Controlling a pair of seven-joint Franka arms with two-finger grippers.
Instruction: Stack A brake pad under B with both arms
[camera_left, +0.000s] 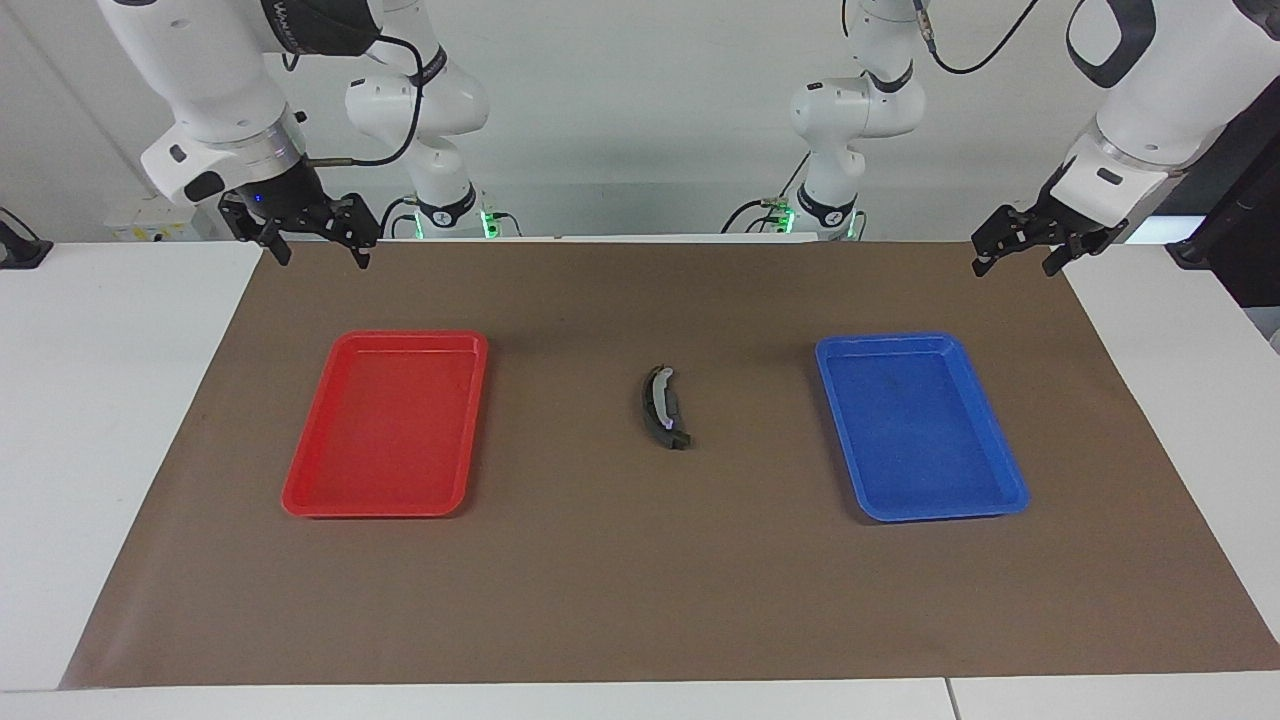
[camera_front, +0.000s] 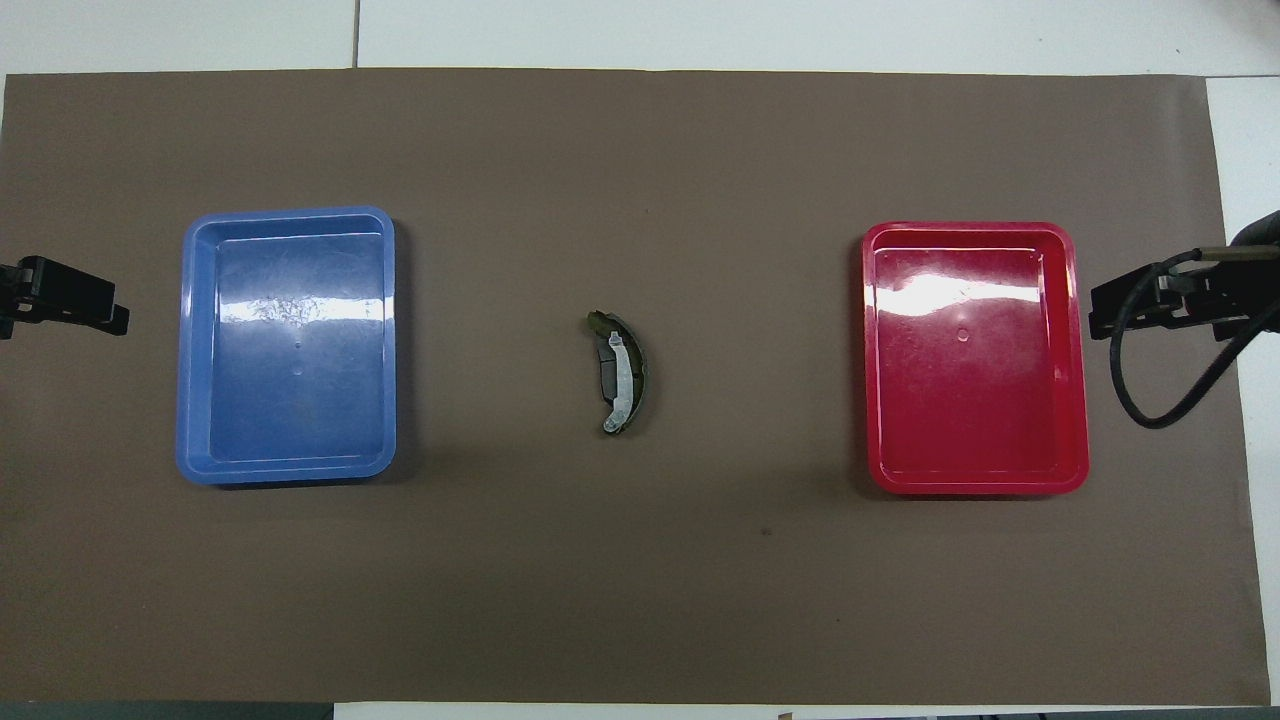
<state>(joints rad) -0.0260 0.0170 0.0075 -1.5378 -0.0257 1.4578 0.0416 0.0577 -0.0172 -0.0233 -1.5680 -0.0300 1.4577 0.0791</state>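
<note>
Brown mat (camera_front: 640, 600), arm bases only facing (camera_left: 845, 110)

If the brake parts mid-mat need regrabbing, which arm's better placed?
Near tie; right, barely. The right gripper and left gripper both hang open over the mat's short ends. The brake parts lie midway between the trays, touched by neither.

Left gripper (camera_left: 1016, 255) hangs raised at the left arm's end, fingers spread apart and pointing down, nothing between them. Right gripper (camera_left: 316, 243) hangs raised at the right arm's end, fingers apparently apart too, nothing between them. Both wrists point almost straight down.
</note>
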